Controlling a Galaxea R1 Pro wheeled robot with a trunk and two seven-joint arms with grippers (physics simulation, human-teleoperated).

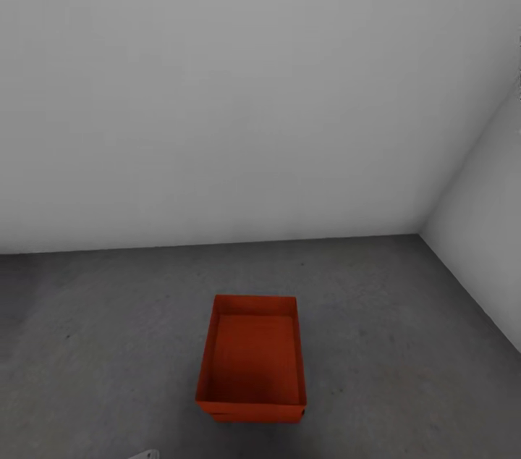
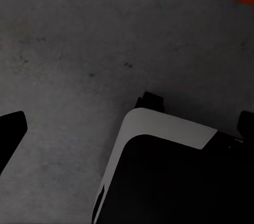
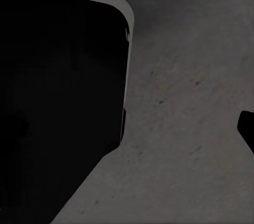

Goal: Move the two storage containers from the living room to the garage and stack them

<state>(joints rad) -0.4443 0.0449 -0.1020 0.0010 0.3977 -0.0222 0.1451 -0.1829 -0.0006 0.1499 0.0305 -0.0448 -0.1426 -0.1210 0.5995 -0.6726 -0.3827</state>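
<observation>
Two red-orange storage containers (image 1: 252, 361) sit nested on the garage's concrete floor (image 1: 405, 329) near the wall corner, long axis pointing away from me, dead ahead. My jaws are spread

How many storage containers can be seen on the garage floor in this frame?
2, it seems: the upper container sits nested on a lower container, of which just a rim edge peeks out beneath it, on the concrete floor near the wall corner. The lower one is mostly hidden.
</observation>
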